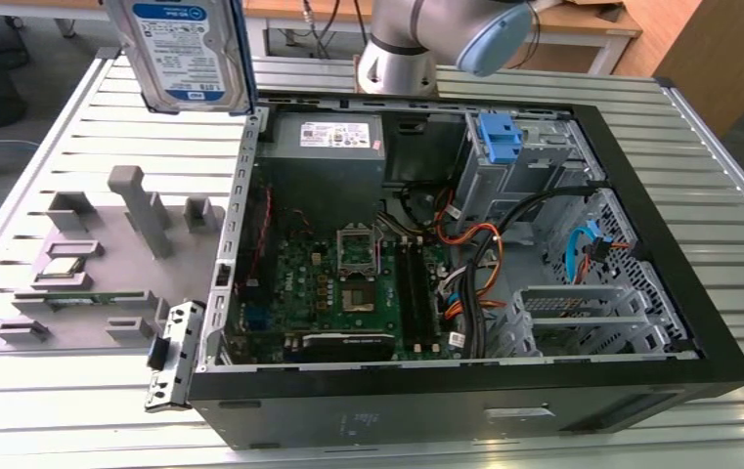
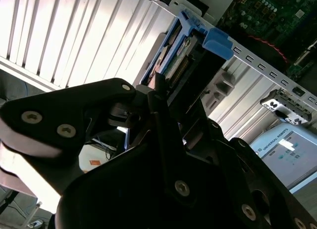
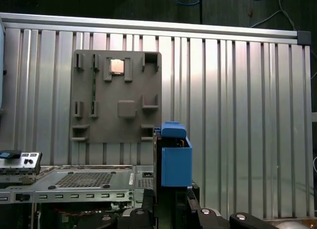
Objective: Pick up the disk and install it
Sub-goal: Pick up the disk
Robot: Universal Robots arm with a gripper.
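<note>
Claw [image 2: 166, 90] clamps the disk [image 1: 183, 49], at eleven o'clock from the computer case [image 1: 476, 389] in the exterior view; likely dense, stiff, shock-sensitive, best held on its metal body.

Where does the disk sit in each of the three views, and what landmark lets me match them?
Exterior view: the disk hangs at the exterior view's upper left, label facing the camera.
Second wrist view: the disk sits edge-on in the gripper.
First wrist view: the disk shows its blue rail, before the grey fixture plate.
Shared landmark: the open computer case.
</note>
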